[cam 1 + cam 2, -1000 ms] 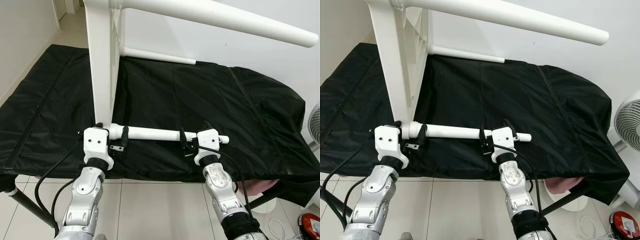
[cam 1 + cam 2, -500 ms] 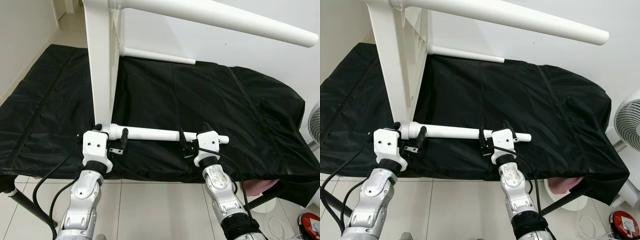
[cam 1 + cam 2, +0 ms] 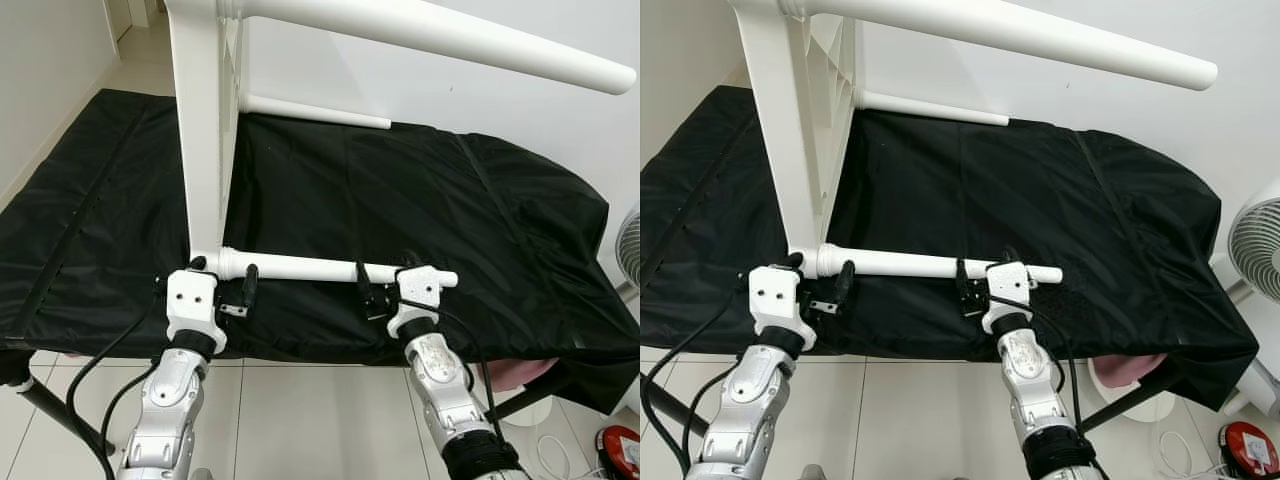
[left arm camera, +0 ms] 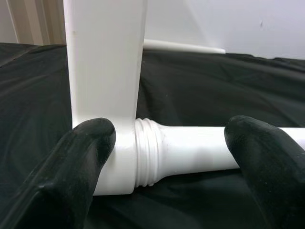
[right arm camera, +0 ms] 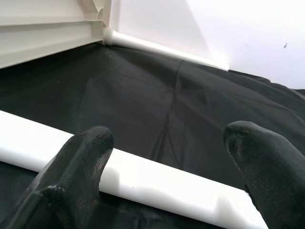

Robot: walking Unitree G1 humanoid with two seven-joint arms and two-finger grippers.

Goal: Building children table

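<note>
So the white children's table [image 3: 205, 120] is tipped up on its side on a surface draped in a black cover [image 3: 400, 200], with the flat top panel standing upright at the robot's left. One white leg [image 3: 300, 267] is threaded into the bottom corner of that panel and lies just above the cover, running sideways close to the near edge. In the left wrist view you can see the screw ridges of the threaded joint [image 4: 145, 152] right where the leg meets the panel.

The left tool [image 3: 222, 285] sits at that joint, fingers spread, one black finger [image 4: 81, 167] by the panel corner and the other beside the leg. It isn't squeezing anything that I can see. The right tool [image 3: 385, 283] is near the leg's free end, also spread wide, with the leg crossing behind both its fingers [image 5: 76, 167].

Another leg [image 3: 440, 40] sticks out high overhead toward the right, and a third [image 3: 315, 112] lies along the back by the wall. Lots of open black cover between the near leg and the back one. The near edge drops to a tiled floor [image 3: 300, 420], and a fan [image 3: 1255, 245] stands off the right edge.
</note>
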